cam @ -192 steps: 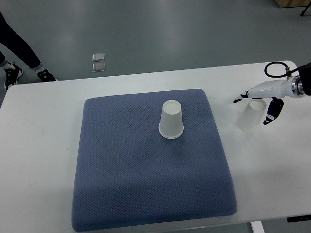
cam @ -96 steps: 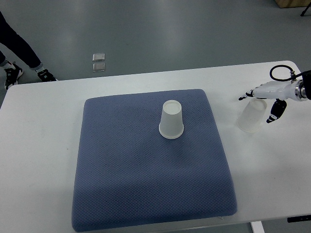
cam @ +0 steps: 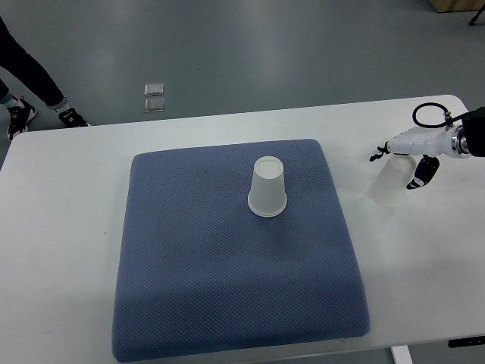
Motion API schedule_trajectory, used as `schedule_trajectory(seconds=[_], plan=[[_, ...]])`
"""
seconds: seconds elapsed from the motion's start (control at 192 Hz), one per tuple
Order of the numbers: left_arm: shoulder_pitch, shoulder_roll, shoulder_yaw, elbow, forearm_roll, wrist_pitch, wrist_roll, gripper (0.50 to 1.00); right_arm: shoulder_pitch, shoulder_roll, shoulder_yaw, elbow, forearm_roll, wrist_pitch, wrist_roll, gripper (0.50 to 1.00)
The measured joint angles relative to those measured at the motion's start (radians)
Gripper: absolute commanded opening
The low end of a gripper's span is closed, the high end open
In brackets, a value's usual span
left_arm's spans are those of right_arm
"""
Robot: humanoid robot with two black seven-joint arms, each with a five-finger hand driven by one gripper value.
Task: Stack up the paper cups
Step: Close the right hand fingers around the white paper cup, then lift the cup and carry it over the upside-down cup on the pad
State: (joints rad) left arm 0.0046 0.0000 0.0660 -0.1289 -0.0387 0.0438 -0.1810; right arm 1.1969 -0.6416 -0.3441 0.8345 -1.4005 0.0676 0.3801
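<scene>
Two white paper cups stand upside down. One cup (cam: 267, 188) is on the blue cushion (cam: 227, 258), near its far middle. The other cup (cam: 391, 184) stands on the white table (cam: 68, 227), right of the cushion. My right hand (cam: 395, 167) comes in from the right edge and sits over this cup's top. Its fingers are spread, with one black fingertip (cam: 374, 156) off to the cup's left and another (cam: 416, 180) against the cup's right side. The cup rests on the table. The left arm is out of view.
A black cable loops (cam: 426, 114) above the right wrist. A person's legs and shoes (cam: 23, 106) are on the floor beyond the table's far left corner. Two small square plates (cam: 154, 96) lie on the floor.
The right hand drew slightly right, then came back left, and its right finger closed in against the cup's side. Neither cup has moved.
</scene>
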Motion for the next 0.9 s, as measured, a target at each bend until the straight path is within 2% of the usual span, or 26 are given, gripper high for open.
schedule_trajectory(seconds=[0.167,0.344,0.5,0.901], plan=[[0.0,0.0,0.0,0.0,0.0,0.0,0.0,1.0,0.0,0.0,-0.009,0.0,0.0,-0.005,0.0,0.827],[0.0,0.0,0.0,0.0,0.0,0.001,0.0,1.0,0.0,0.001,-0.021,0.0,0.0,-0.005,0.002,0.723],[0.0,0.0,0.0,0.0,0.0,0.001,0.0,1.0,0.001,0.007,-0.035,0.0,0.0,-0.006,0.002,0.664],[0.0,0.0,0.0,0.0,0.0,0.0,0.0,1.0,0.011,0.01,-0.037,0.0,0.0,-0.002,-0.001,0.66]])
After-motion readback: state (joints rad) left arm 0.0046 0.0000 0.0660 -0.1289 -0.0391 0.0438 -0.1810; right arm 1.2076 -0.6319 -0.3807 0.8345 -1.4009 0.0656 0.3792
